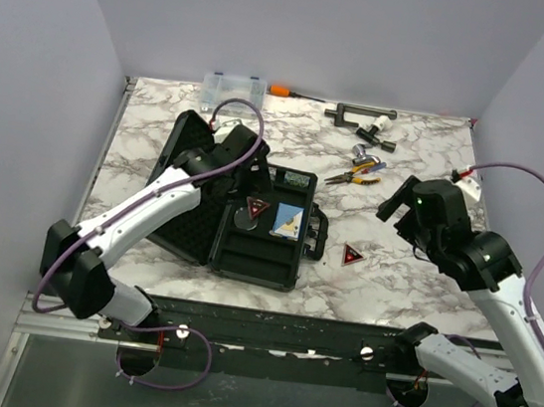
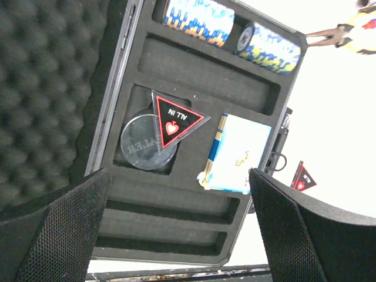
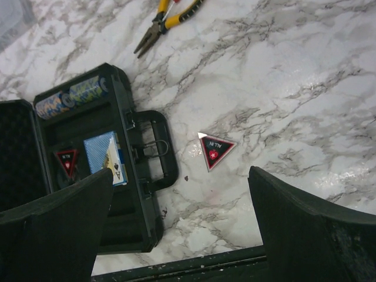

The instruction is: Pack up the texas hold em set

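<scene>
The left gripper (image 2: 179, 232) hangs spread over the open briefcase (image 1: 245, 258), the right gripper (image 3: 181, 232) spread above a loose red-black triangle (image 3: 215, 151).

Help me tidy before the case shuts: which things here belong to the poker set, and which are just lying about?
Poker set: black briefcase, card deck, triangle in the tray, clear disc, chip rolls, triangle on the table.
Lying about: pliers, clear compartment box, orange-handled screwdriver, black bar tool.
</scene>
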Robot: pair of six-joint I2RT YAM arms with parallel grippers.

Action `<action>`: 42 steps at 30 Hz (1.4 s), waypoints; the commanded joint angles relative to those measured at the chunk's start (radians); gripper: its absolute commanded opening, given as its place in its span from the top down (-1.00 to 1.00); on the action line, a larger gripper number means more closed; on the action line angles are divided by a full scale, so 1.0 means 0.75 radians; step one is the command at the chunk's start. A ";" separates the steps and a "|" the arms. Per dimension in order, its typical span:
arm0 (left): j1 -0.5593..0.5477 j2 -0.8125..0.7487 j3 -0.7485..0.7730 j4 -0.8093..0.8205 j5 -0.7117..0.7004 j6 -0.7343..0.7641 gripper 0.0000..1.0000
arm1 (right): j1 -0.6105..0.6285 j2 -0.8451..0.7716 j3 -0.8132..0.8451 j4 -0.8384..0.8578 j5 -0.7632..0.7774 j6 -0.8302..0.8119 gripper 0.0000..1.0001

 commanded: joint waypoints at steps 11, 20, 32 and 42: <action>0.005 -0.837 -0.355 0.078 -0.082 0.605 -0.97 | -0.008 0.278 -0.232 0.198 -0.265 -0.051 -1.00; 0.017 -1.345 -0.597 0.051 0.126 0.717 -0.97 | -0.008 0.476 -0.298 0.233 -0.202 -0.116 -1.00; 0.015 -1.741 -0.806 0.142 0.138 0.709 -0.97 | -0.007 0.676 -0.368 0.393 -0.335 -0.208 -1.00; 0.015 -1.760 -0.824 0.150 0.129 0.718 -0.97 | -0.008 0.798 -0.406 0.469 -0.268 -0.245 -0.92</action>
